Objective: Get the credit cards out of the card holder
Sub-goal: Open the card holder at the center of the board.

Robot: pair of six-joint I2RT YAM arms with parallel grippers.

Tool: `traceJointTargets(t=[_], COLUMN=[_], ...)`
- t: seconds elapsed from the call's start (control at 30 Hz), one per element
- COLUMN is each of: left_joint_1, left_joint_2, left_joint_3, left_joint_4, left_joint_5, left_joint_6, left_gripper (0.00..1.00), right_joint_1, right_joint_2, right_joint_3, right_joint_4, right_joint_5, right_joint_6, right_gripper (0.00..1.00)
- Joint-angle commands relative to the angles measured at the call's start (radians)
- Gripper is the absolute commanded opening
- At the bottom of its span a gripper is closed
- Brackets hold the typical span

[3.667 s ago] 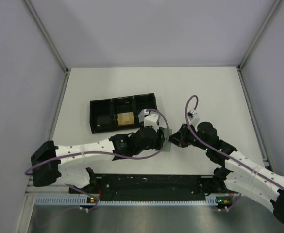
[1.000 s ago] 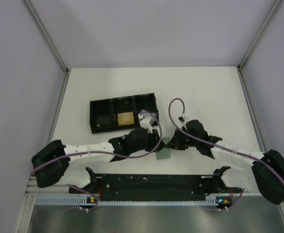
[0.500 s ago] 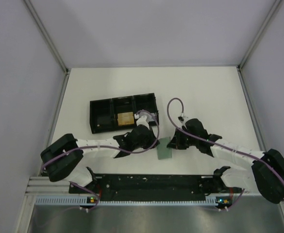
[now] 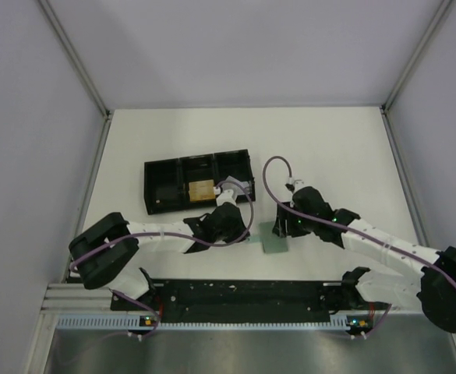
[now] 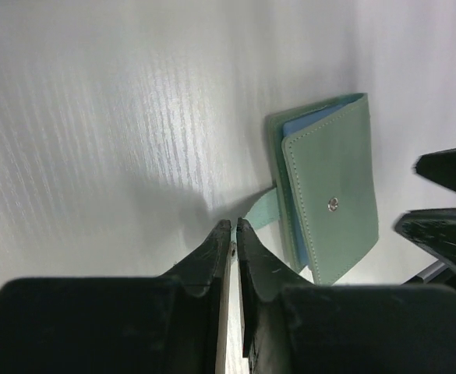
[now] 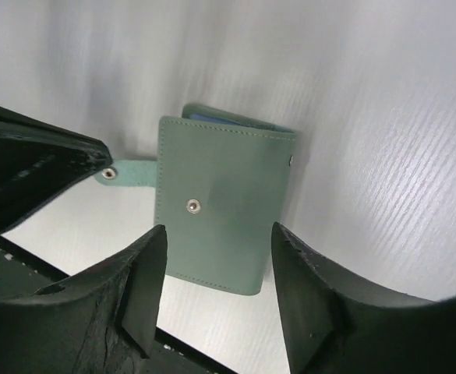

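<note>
Holder now laid flat, folded, off tray's near-right corner, tab pointing at your left gripper, jaws pinched nearly closed, right gripper wide, empty.

The top view is lit evenly and softly from overhead, with only faint shadows cast on the white table. In both wrist views streaked glare is seen on its surface, the card holder is rendered sharply, and the dark foreground is blurred.

Folded card holder (tab to left) between spread fingers
</note>
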Motion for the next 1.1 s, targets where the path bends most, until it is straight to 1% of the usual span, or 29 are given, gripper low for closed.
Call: traceJointTargets(t=[0.0, 0.1, 0.17, 0.33, 0.47, 0.7, 0.87, 1.07], left_joint_1=[0.001, -0.001, 0.001, -0.001, -0.001, 0.001, -0.001, -0.001], left_joint_2=[0.038, 0.051, 0.051, 0.048, 0.045, 0.046, 0.046, 0.046], left_joint_3=[0.025, 0.027, 0.024, 0.010, 0.002, 0.001, 0.001, -0.001], left_joint_4=[-0.015, -0.012, -0.006, 0.003, 0.014, 0.017, 0.017, 0.014], left_joint_5=[0.027, 0.034, 0.036, 0.040, 0.042, 0.042, 0.040, 0.037], left_joint_6=[0.016, 0.018, 0.016, 0.012, 0.007, 0.007, 0.007, 0.007], left_gripper=[0.11, 0.11, 0.11, 0.11, 0.11, 0.10, 0.10, 0.09], right_joint_1=[0.056, 0.100, 0.142, 0.263, 0.317, 0.363, 0.377, 0.375], right_joint_2=[-0.093, -0.102, -0.081, 0.037, 0.148, 0.269, 0.295, 0.337], right_joint_3=[0.094, 0.117, 0.127, 0.164, 0.201, 0.244, 0.258, 0.264], right_joint_4=[-0.070, -0.084, -0.089, -0.110, -0.130, -0.152, -0.158, -0.164], right_joint_5=[0.160, 0.192, 0.235, 0.376, 0.451, 0.511, 0.502, 0.531], right_joint_6=[-0.043, -0.061, -0.064, -0.049, -0.040, -0.037, -0.029, -0.029], right_gripper=[0.61, 0.70, 0.79, 0.89, 0.91, 0.93, 0.94, 0.95])
